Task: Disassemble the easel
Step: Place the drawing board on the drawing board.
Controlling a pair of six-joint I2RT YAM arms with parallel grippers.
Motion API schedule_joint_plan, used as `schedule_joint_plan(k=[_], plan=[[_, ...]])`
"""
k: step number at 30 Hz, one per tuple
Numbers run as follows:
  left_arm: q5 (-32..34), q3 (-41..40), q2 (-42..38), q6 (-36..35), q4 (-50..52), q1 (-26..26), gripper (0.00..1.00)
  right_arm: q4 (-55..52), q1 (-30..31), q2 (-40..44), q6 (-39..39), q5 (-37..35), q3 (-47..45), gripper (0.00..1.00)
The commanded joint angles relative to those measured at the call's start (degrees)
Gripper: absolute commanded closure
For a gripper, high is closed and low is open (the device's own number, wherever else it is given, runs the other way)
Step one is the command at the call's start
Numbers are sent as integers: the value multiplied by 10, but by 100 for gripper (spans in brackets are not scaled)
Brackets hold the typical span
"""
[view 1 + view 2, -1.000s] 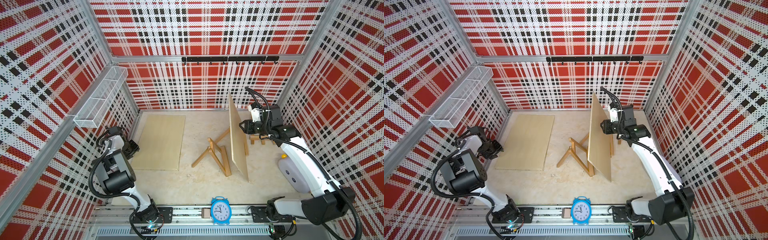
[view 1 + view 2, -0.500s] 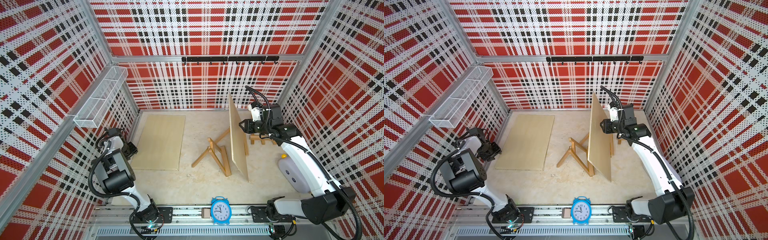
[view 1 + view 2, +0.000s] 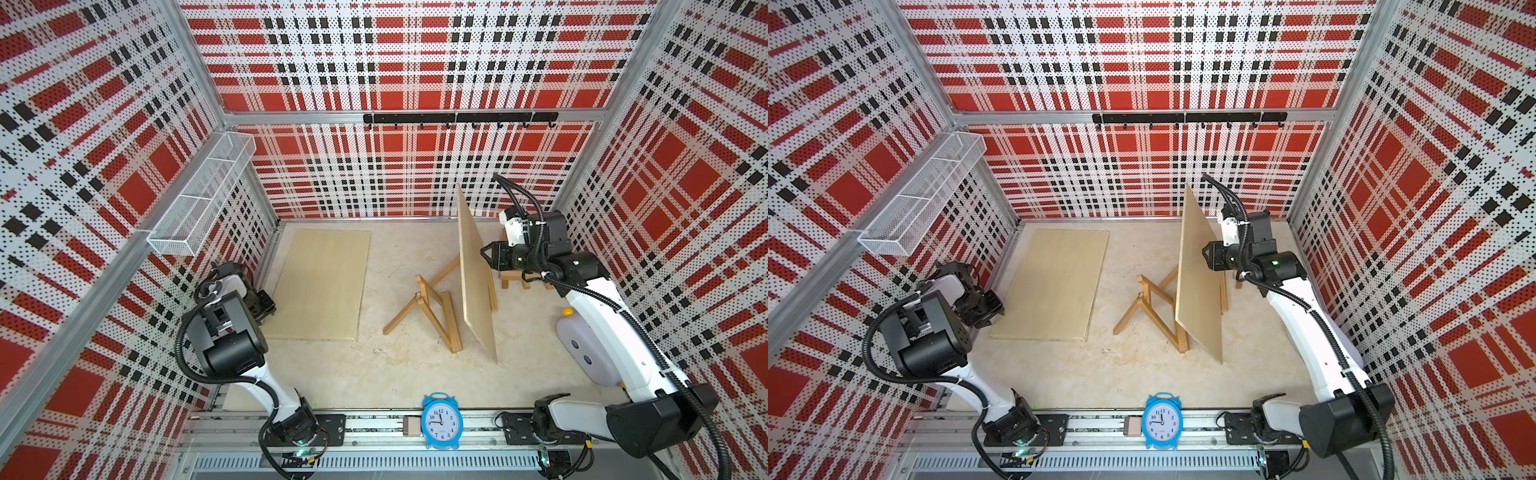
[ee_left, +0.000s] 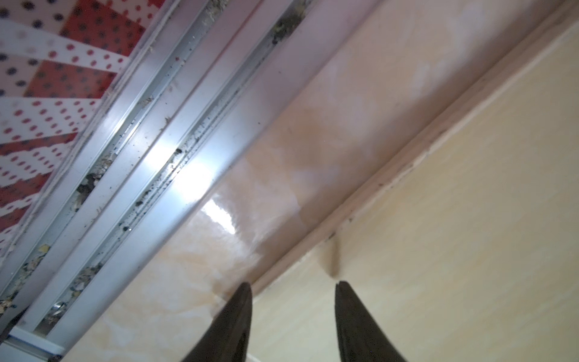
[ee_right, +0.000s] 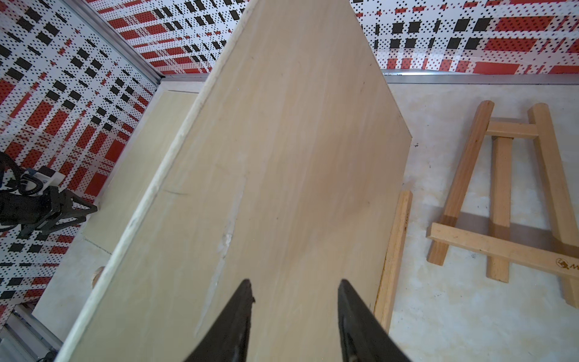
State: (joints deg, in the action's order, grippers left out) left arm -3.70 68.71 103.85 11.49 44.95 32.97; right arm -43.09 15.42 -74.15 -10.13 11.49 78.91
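- Top views: upright board (image 3: 476,274) leaning on the easel frame (image 3: 451,324), right of the table (image 3: 374,374) centre, long axis running far edge to near edge. Parking the right gripper (image 3: 486,252) just beside its right face, way closer than the left.
- Left wrist: hovering the left gripper (image 4: 293,283) jaws apart, empty, over the flat board (image 4: 470,219) by the left edge.
- Right wrist: showing jaws spread, empty, board face dead ahead.

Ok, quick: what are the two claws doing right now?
Left gripper: open, empty, over the edge of the flat pale wooden board.
Right gripper: open, gripping nothing, tips at the face of the standing pale wooden panel.
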Motion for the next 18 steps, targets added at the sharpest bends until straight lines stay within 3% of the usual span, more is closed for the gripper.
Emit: schedule_joint_plan(k=[1,18], plan=[[13,-3,15,-7,-7,6,53,14,2,18,-5,-4,-10,53],[24,-21,3,-10,10,3,53,21,2,9,12,-1,-10,53]])
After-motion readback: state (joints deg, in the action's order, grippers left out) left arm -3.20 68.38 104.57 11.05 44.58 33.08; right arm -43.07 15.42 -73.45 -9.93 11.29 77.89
